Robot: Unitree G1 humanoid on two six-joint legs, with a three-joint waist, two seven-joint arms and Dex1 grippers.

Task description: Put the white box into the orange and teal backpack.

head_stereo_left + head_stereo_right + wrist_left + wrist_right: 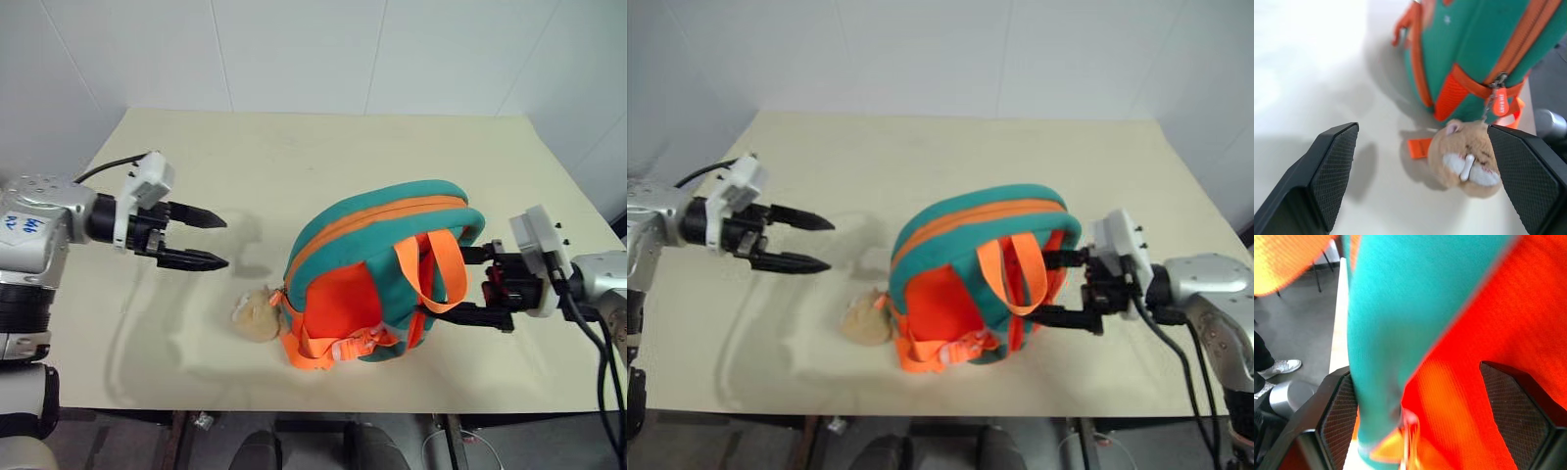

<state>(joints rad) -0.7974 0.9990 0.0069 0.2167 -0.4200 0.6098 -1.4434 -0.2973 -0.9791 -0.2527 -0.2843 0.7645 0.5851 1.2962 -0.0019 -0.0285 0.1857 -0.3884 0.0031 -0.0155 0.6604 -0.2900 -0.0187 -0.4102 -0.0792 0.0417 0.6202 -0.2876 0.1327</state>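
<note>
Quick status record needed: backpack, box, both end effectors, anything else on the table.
backpack: orange and teal backpack stands on the cream table, zipper shut, straps toward the camera
white box: not visible on the table
left end effector: open, holding nothing, apart from the backpack on its right
right end effector: open, fingers close beside the backpack's right side, holding nothing
plush toy: lies on the table at the backpack's lower left, attached to it

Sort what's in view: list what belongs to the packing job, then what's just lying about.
Job:
- backpack, standing on the table
- left hand, open
- right hand, open, beside the backpack

Lying about:
- plush toy, attached to the backpack
- a person's shoe on the floor
</note>
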